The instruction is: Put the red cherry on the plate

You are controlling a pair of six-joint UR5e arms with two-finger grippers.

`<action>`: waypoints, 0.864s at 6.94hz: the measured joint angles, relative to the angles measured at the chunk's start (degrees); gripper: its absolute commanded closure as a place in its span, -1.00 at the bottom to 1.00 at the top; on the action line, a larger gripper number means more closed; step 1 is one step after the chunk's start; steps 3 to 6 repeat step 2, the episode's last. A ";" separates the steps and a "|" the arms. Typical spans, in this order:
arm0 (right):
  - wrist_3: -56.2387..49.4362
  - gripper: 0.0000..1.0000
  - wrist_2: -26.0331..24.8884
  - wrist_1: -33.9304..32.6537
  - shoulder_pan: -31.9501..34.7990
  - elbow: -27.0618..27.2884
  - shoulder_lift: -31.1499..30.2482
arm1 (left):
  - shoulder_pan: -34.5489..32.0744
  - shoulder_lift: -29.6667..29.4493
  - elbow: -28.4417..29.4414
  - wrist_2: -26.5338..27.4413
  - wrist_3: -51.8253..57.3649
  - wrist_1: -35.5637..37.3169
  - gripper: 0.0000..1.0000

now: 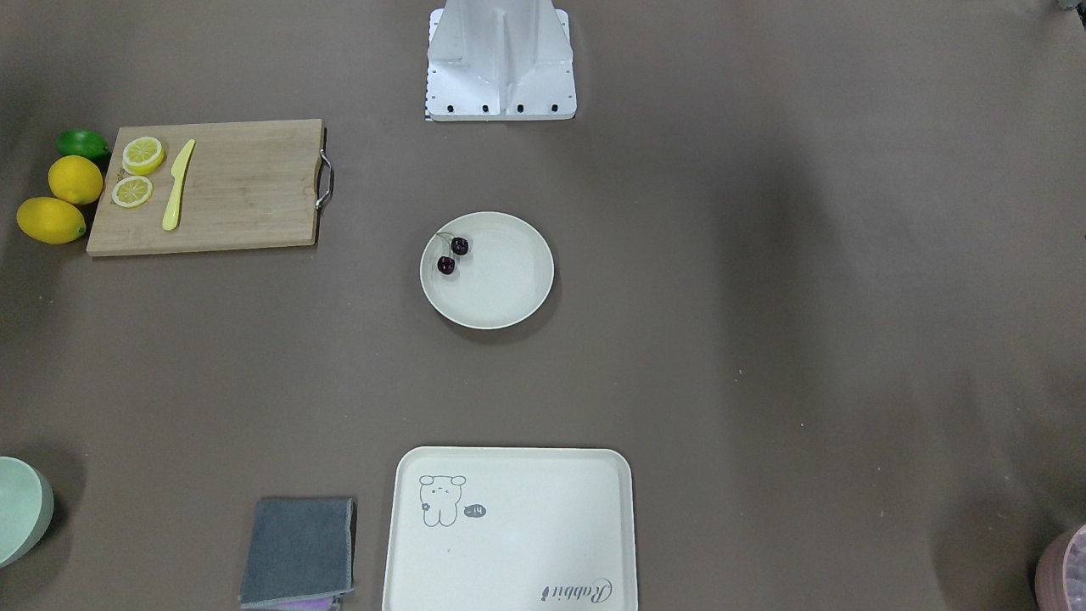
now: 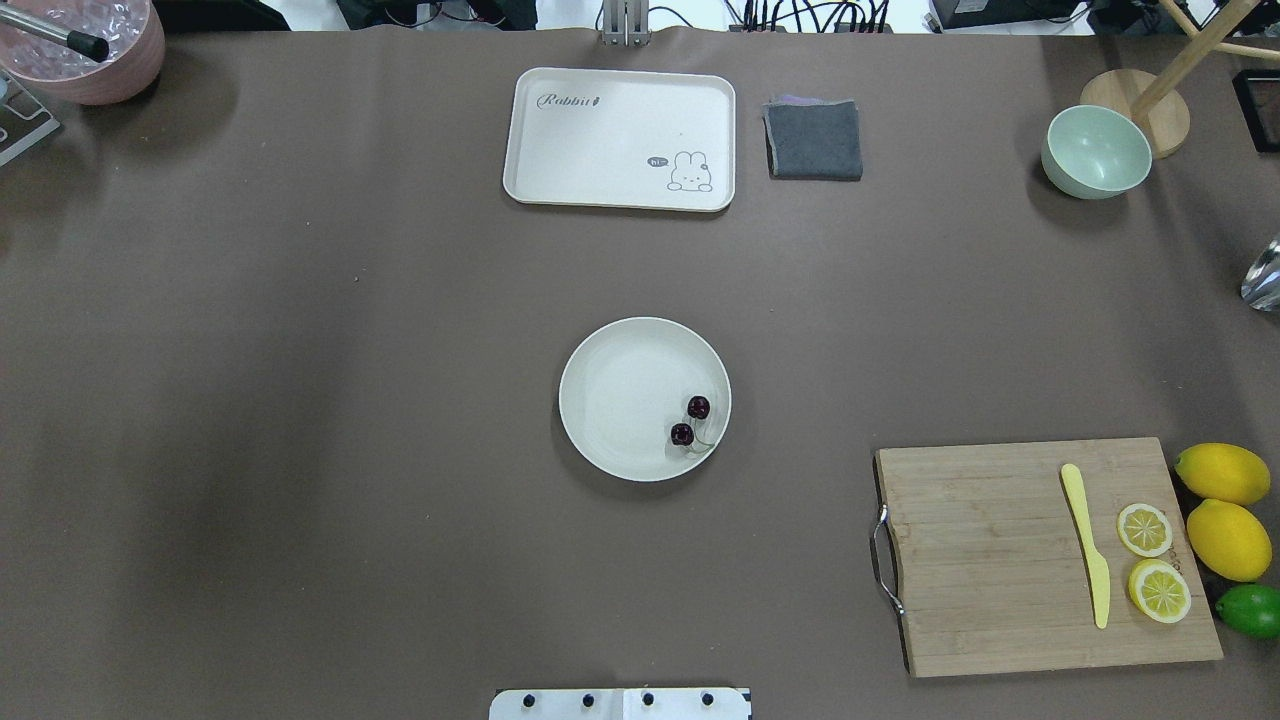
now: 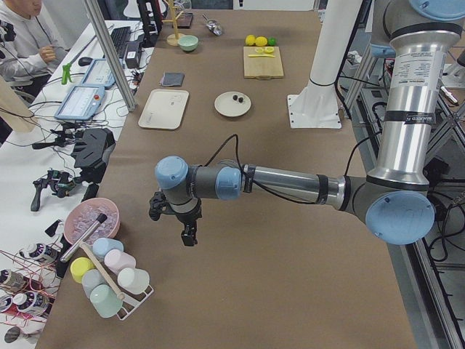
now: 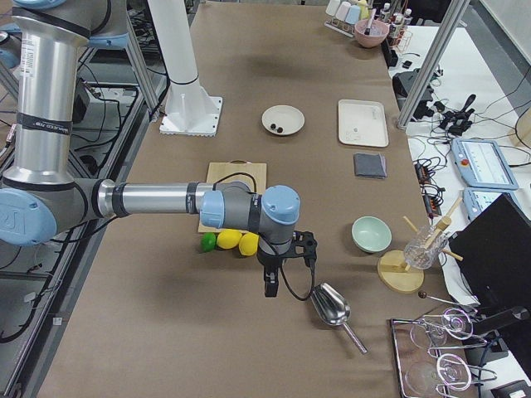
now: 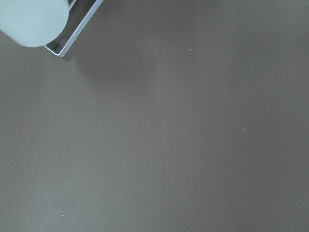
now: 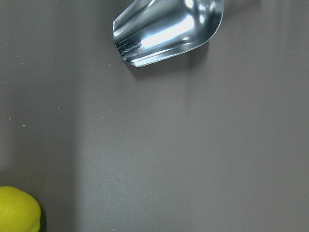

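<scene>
The red cherry (image 1: 452, 255) (image 2: 690, 421), a pair of dark glossy fruits on thin stems, lies inside the off-white plate (image 1: 505, 284) (image 2: 620, 390) at mid-table, near the rim on the cutting-board side. From the side views the cherry (image 3: 235, 97) (image 4: 282, 128) shows as dark dots on the plate (image 3: 225, 109) (image 4: 286, 114). My left gripper (image 3: 187, 236) hangs far off by the cup rack. My right gripper (image 4: 270, 286) hangs past the lemons, beside a metal scoop. I cannot tell whether either is open or shut. Neither wrist view shows fingers.
A cutting board (image 2: 1000, 560) carries a yellow knife (image 2: 1088, 545) and lemon slices, with lemons (image 2: 1225, 500) and a lime beside it. A rabbit tray (image 2: 620, 135), grey cloth (image 2: 813, 140), green bowl (image 2: 1095, 150), pink container (image 2: 85, 50), metal scoop (image 6: 169, 29) and cup rack (image 3: 109, 280) ring the table. A person (image 3: 22, 40) sits at a side desk.
</scene>
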 measured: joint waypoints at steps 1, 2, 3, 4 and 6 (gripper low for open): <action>0.00 -1.00 0.00 -0.02 0.03 0.03 0.00 | 0.13 0.00 0.00 -0.01 0.00 -0.04 -0.97; 0.00 -1.00 0.00 -0.01 0.03 0.15 0.00 | 0.35 0.00 0.00 -0.01 0.00 -0.06 -0.97; 0.00 -1.00 0.00 -0.01 0.03 0.15 0.00 | 0.35 0.00 0.00 -0.01 0.00 -0.06 -0.97; 0.00 -1.00 0.00 -0.01 0.03 0.15 0.00 | 0.35 0.00 0.00 -0.01 0.00 -0.06 -0.97; 0.00 -1.00 0.00 -0.01 0.03 0.15 0.00 | 0.35 0.00 0.00 -0.01 0.00 -0.06 -0.97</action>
